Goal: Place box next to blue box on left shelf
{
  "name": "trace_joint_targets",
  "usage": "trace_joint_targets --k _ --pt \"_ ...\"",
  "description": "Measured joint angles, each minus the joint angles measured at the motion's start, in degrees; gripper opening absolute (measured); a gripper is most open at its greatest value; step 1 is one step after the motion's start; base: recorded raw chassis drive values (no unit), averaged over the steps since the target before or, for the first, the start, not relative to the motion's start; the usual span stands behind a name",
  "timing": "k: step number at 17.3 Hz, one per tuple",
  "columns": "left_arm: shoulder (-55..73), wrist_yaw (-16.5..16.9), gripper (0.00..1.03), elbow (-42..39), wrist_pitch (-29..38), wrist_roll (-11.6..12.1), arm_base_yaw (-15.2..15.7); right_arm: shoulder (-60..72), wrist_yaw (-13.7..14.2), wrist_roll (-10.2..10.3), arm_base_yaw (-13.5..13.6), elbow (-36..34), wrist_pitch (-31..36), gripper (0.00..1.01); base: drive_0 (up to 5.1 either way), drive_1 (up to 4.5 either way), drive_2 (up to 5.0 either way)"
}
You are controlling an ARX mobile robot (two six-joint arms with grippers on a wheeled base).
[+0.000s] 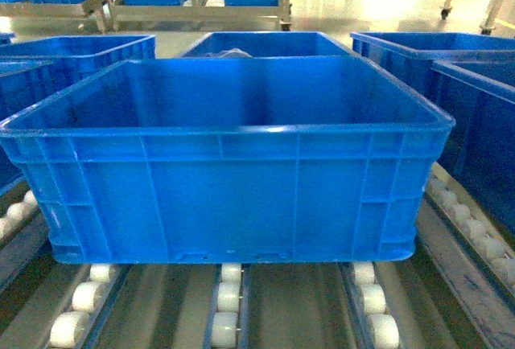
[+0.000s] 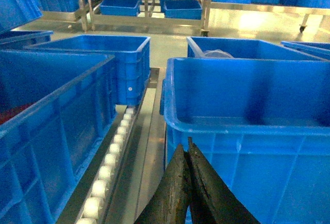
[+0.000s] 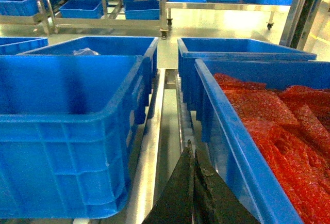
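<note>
The shelf [image 1: 451,285] stretches under me, grey rails carrying rows of white rollers [image 1: 228,297]. Squarely on it, filling most of my head view, sits the box [image 1: 229,196], empty, upright, its near wall facing me and its base resting on the rollers. Other blue crates crowd around it: one directly behind [image 1: 265,43] with something pale inside, one to its left [image 2: 46,115] across a roller rail, another behind that one [image 2: 103,59], and one to its right [image 3: 247,146] heaped with red crinkled material [image 3: 278,115]. A further crate [image 3: 237,59] stands behind that red-filled one. Farther off, steel racks [image 3: 103,7] hold more blue crates on a pale floor. My left gripper [image 2: 187,182] hangs low by the box's near left corner, its dark fingers pressed together with nothing between them. My right gripper [image 3: 193,193] sits in the gap between the box and the red-filled crate, fingers likewise closed and empty.
</note>
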Motion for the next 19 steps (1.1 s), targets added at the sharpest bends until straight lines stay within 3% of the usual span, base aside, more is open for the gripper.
trace_joint_targets --k 2,3,4,12,19 --pt "-4.4 0.0 0.01 -1.3 -4.0 0.0 0.0 -4.5 -1.4 0.0 -1.0 -1.3 -4.0 0.01 0.0 0.00 0.0" --pt "-7.5 0.0 0.01 -2.1 -6.7 0.0 0.0 -7.9 -5.2 -0.1 -4.9 -1.9 -6.8 0.01 0.0 0.00 0.0" --pt "-10.8 0.0 0.01 -2.4 -9.2 0.0 0.0 -11.3 -5.2 0.0 -6.1 -2.3 -9.3 0.01 0.0 0.00 0.0" --pt "-29.2 0.0 0.01 -2.8 -25.7 0.0 0.0 -29.4 -5.8 0.0 -5.7 -2.7 -25.8 0.01 0.0 0.00 0.0" --pt "-38.3 0.0 0.01 -2.8 -34.5 0.0 0.0 -38.4 -5.9 0.0 -5.7 -2.7 -34.4 0.01 0.0 0.00 0.0"
